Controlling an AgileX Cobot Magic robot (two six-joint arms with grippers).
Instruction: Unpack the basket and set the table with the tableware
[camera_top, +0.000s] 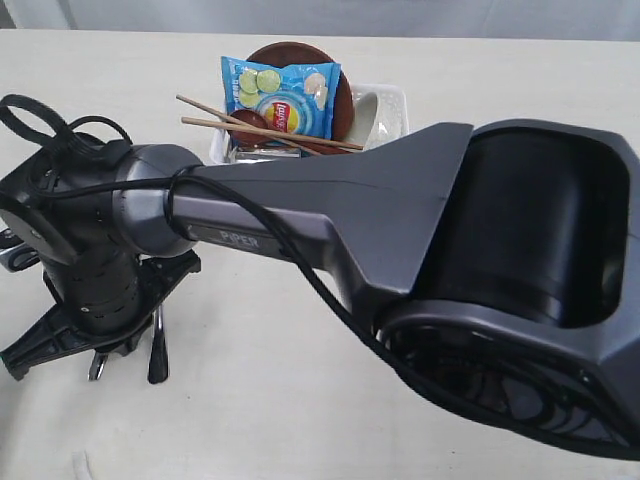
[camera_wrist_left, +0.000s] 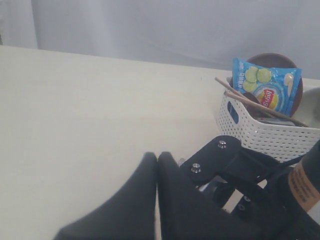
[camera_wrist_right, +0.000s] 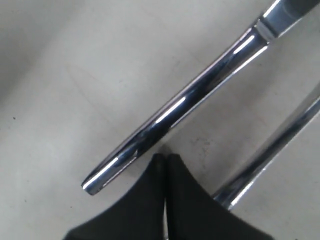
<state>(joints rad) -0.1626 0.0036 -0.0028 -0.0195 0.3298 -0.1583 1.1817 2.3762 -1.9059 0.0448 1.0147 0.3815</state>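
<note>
"Was the right gripper (camera_wrist_right: 162, 157) spread?"
"No, pressed together, holding nothing, just beside two steel utensils (camera_wrist_right: 185, 102) on the table (camera_wrist_right: 60, 75); their heads were cut off."
"The left gripper (camera_wrist_left: 157, 159)?"
"Pressed together too. Far back, the arm (camera_top: 330, 210) hid much of the basket (camera_wrist_left: 260, 135): two chopsticks (camera_top: 260, 131) and one chip bag (camera_top: 285, 95) showed."

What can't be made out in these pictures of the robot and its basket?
- Exterior view: the dark grey robot arm hides the front of the white lattice plastic basket and most of the shiny steel cutlery.
- Right wrist view: the frame edge cuts off both cutlery pieces; knife or fork is unclear.
- Left wrist view: the blue chip bag covers much of the basket's contents.
</note>
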